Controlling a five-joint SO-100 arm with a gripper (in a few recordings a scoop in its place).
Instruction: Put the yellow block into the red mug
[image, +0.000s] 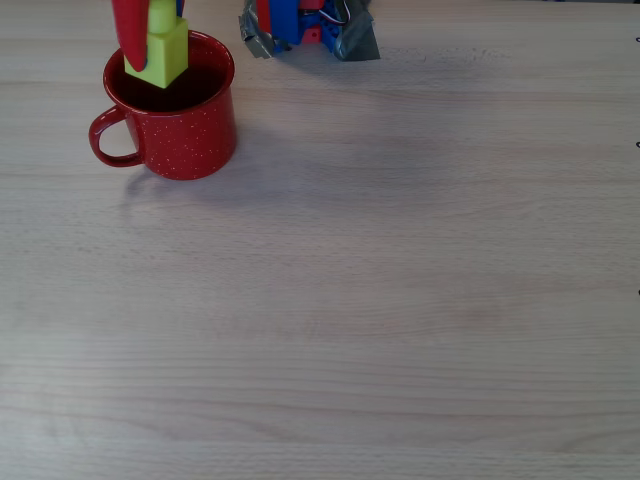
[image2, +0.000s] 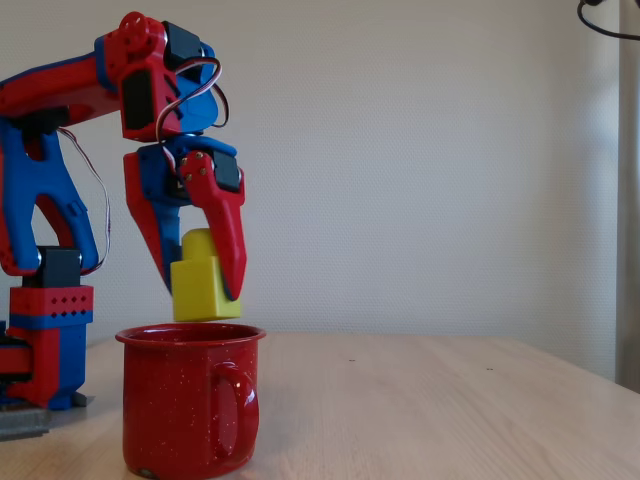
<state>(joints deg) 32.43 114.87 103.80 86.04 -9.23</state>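
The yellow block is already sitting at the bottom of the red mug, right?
Not yet. The fixed view shows the yellow block held in the claw, just above the red mug, not at its bottom.

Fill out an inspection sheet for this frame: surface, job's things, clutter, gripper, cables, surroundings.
Surface: light wood-grain table.
Job's things: yellow block held above the rim of the red mug, not yet inside; the mug stands upright, its handle to the left in the overhead view.
Clutter: nothing seen.
Gripper: gripper shut on the yellow block, pointing down over the mug's opening.
Cables: thin wires loop along the arm near the wrist.
Surroundings: plain pale wall; arm base at the table's far edge.
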